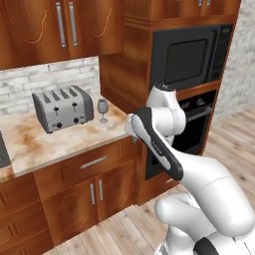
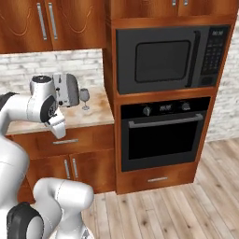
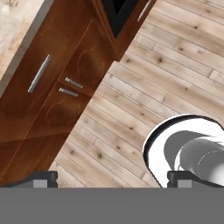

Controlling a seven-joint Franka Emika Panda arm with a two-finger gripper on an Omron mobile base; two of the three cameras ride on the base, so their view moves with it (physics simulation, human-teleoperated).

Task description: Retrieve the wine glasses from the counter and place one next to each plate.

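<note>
The two-finger tool (image 3: pixel 111 178) is standing released, its dark tips (image 3: pixel 41 178) spread wide at the bottom of the hand view and grasping nothing. It is pointing down past the desk edge at the pale wooden plank floor (image 3: pixel 144 87) and the reddish-brown wood cabinet fronts with steel bar handles (image 3: pixel 52 100), not at any glass.

Outward from there, the white arm with dark joints (image 1: pixel 157 137) is folding in front of the beige marbled stone desk (image 1: pixel 45 142). One small smoky-grey translucent stemmed wine glass (image 1: pixel 102 109) is standing upright on that desk, just beside the right end of the brushed-steel four-slot toaster (image 1: pixel 62 108) and near the tall wood column that is holding the black microwave (image 2: pixel 170 58) and black wall oven (image 2: pixel 163 133).

The likely trouble: the glass is tall on a small foot and sitting in a tight spot between toaster and column, so an elbow or finger sweeping in from the side could be tipping it over or knocking it against the toaster. Since the tool is facing the floor, it needs a large reorientation near the desk edge, which raises that chance. A pinch on the rounded bowl could also be slipping; the stem looks the safer hold.

Counted: one wine glass in sight, one toaster, one microwave, one oven, one tool.
</note>
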